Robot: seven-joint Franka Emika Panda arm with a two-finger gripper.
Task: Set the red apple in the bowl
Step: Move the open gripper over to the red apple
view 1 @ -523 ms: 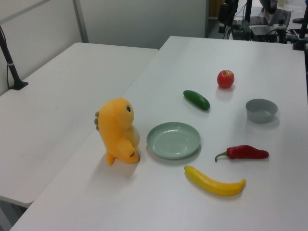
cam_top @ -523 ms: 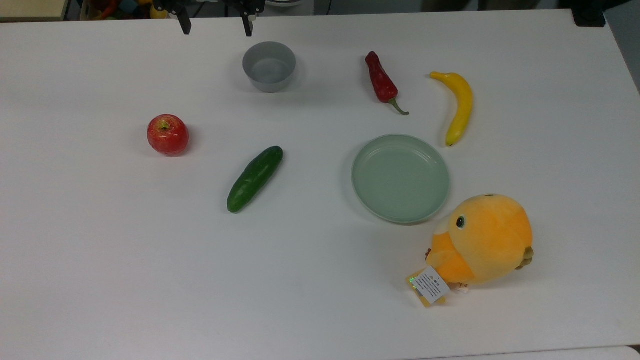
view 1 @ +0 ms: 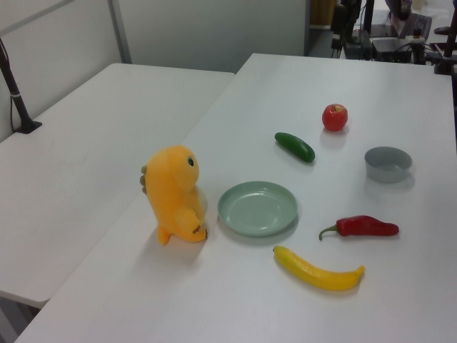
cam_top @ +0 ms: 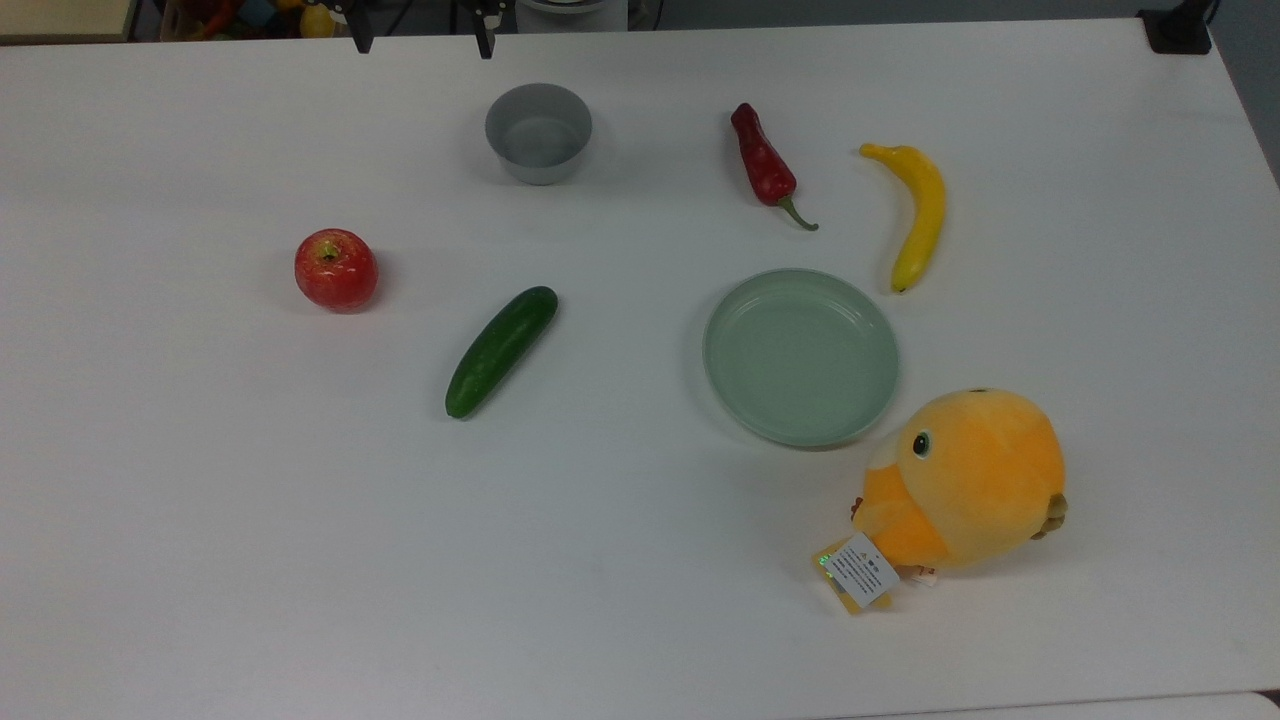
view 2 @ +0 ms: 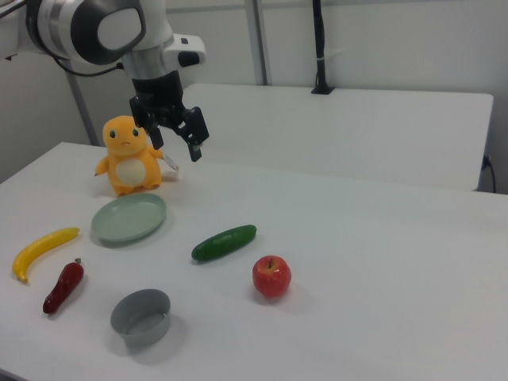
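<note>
Cucumber [cam_top: 501, 351] position differs from half a second ago: in the top view it now lies slightly further toward the top view's left and a little higher, though I am nowhere near it. My claw [view 2: 177, 132] has also pulled back; in the top view its two fingertips [cam_top: 361, 40] sit closer to the upper edge than before, and in the right view it hangs high above the tabletop [cam_top: 200, 500], fingers spread apart and holding nothing.

Red apple [cam_top: 336, 270] is unmoved, upright on the tabletop with stem dimple up, well apart from the grey bowl [cam_top: 538, 132] and near the cucumber's upper end without touching it. Bowl stands empty, likewise unmoved. Red chili pepper [cam_top: 765, 166], banana [cam_top: 912, 213], pale-green plate [cam_top: 800, 356] and orange plush toy [cam_top: 960, 485] hold their places.

Assessment: the task has not begun in effect. Apple is untouched and the claw has pulled back rather than closed in. The cucumber's shift slightly narrows the ground between apple and cucumber, which in my judgement hardly affects a descent onto the apple. Next requirement: travel over the apple, descend with fingers spread, and centre on its round, glossy sides, which may slip if gripped off-centre.
</note>
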